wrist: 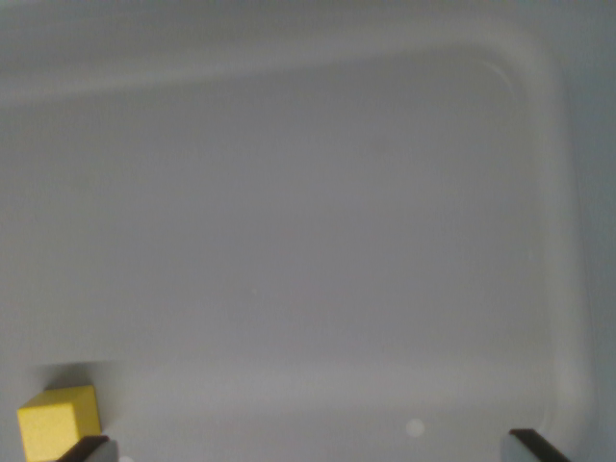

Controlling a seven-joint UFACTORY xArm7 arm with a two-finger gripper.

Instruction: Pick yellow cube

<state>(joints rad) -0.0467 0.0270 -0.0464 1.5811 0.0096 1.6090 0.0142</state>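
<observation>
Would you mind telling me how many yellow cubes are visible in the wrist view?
1. The yellow cube sits in the bottom-left corner of the wrist view, inside the white tray; others could lie outside the frame.

One yellow cube (60, 422), at the wrist view's lower left corner, resting inside the tray. One tray (553, 241), white or pale grey, with a raised rim and a rounded corner at upper right; it fills nearly the whole view. One hand (313, 448), of which two dark fingertips show at the bottom edge: one at lower left (85, 449) just beside the cube, one at lower right (537, 447). One small pale round spot (414, 427) on the tray floor near the bottom; too blurred to tell what it is. Total countable items: one cube, one tray, two fingertips, one spot.
</observation>
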